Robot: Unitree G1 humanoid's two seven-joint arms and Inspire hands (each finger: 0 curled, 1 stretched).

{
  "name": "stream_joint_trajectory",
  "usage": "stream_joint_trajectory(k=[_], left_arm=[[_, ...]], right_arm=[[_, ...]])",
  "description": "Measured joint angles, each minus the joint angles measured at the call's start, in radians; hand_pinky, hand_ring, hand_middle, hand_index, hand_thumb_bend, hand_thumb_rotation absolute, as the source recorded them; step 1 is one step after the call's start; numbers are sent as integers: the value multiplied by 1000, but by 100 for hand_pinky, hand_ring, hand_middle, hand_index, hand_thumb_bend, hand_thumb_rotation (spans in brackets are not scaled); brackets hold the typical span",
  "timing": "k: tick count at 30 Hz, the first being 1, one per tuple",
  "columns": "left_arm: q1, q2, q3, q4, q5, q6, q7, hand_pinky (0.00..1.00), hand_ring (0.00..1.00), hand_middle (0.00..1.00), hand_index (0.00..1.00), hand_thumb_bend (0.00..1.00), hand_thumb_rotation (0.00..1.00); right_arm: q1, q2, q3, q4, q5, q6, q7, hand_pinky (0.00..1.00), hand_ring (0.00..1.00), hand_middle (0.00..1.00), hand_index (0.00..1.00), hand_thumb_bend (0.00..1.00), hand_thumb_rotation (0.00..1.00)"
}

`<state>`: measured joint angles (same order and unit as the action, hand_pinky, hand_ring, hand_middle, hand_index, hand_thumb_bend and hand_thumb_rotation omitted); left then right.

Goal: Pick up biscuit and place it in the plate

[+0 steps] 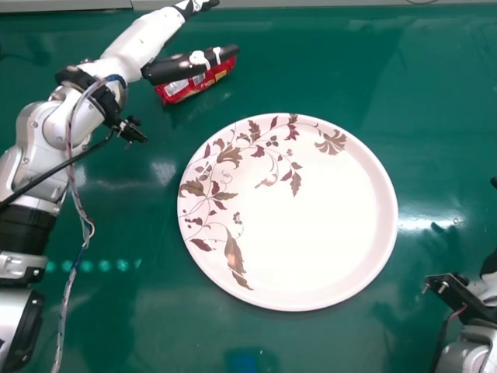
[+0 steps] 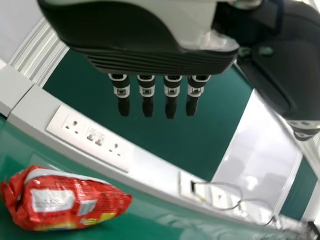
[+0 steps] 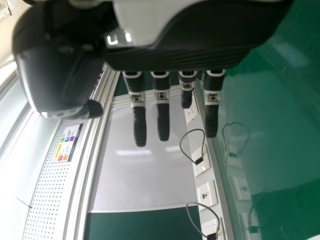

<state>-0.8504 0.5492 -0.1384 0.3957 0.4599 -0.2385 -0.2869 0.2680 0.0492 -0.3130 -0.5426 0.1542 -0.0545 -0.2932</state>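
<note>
One red biscuit packet (image 2: 111,202), white label patch (image 2: 52,200).

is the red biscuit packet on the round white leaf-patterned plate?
No, the packet lies on the glossy green tabletop, apart from the plate.

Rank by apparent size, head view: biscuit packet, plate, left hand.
1. Plate, clearly largest
2. Left hand
3. Biscuit packet, by its visible part; the hand partly covers it
</note>
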Motion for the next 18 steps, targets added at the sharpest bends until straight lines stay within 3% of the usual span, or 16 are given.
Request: stream_joint_trajectory(k=[10,14,18], left_arm=[[-176,26,-111,279,135,-44,26,91,100,100,100,100,60],[-224,48,-151,335,204,-44,49,86,99,100,100,100,58],[-239,65,-187,355,266,-13,57,75,96,99,99,100,57]], right_arm=[[-6,0,-1,-14,0,10,0,67,76,77,66,54,16],[-5,0,-4,-14,1,9,2,66,75,77,65,55,18],[-1,1,-5,-14,0,8,2,66,75,77,67,55,18]])
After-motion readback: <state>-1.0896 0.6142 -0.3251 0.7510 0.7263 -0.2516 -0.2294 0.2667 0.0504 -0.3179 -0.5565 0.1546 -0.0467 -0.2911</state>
